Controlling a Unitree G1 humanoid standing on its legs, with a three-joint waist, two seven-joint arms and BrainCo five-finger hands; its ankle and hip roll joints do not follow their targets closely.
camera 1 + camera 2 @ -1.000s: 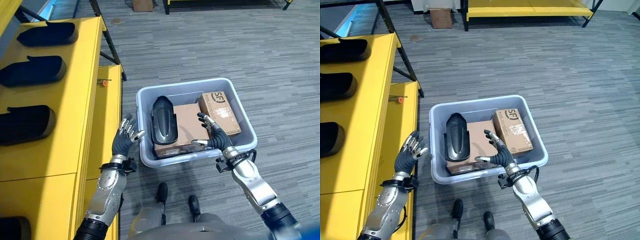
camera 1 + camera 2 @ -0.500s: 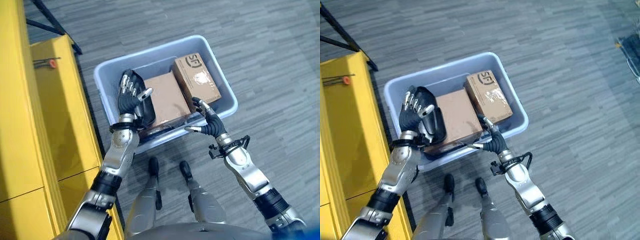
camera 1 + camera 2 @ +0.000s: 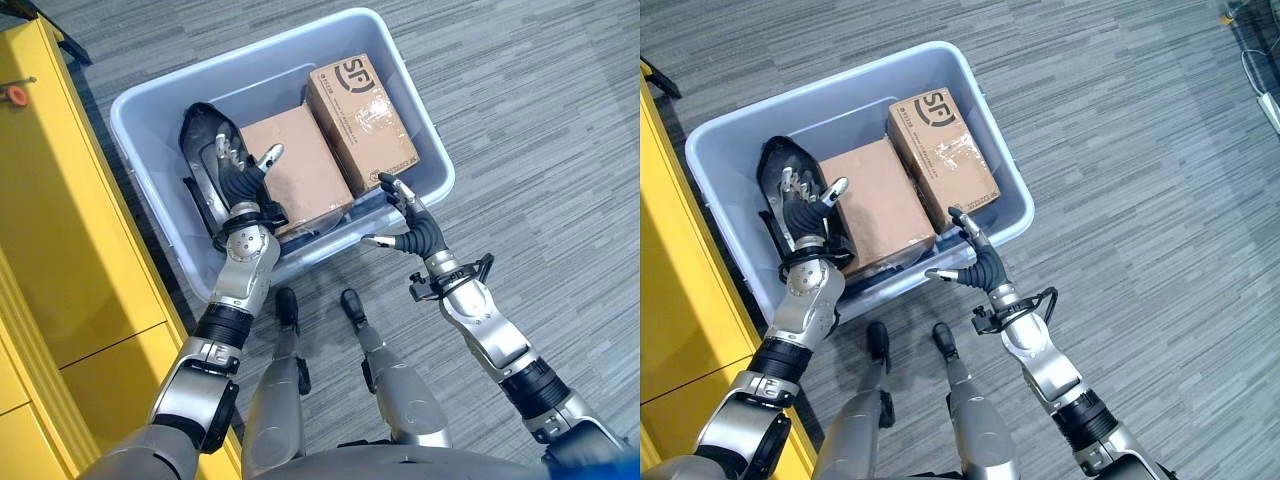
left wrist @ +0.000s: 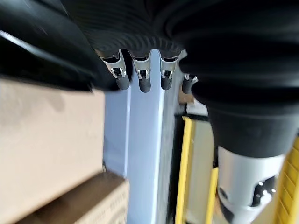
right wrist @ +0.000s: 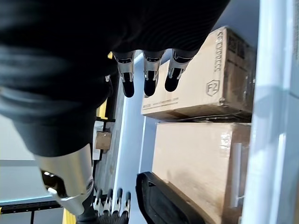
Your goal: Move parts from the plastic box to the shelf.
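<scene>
Clearly the black part (image 3: 203, 150) lies in the box (image 3: 420, 150), beside two cartons. Left robot hand (image 3: 238, 180) hovers over it, fingers spread; right robot hand (image 3: 410, 228) open at the rim. Likely rigid, smooth, light: grip across its narrow middle.

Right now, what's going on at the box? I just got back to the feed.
The robot is bent over the grey plastic box on the floor beside the yellow shelf. Its left hand is open over the black part at the box's left end, not gripping it. The right hand is open at the near rim, holding nothing. Two cardboard boxes, a plain one and a printed one, lie in the box beside the part.
</scene>
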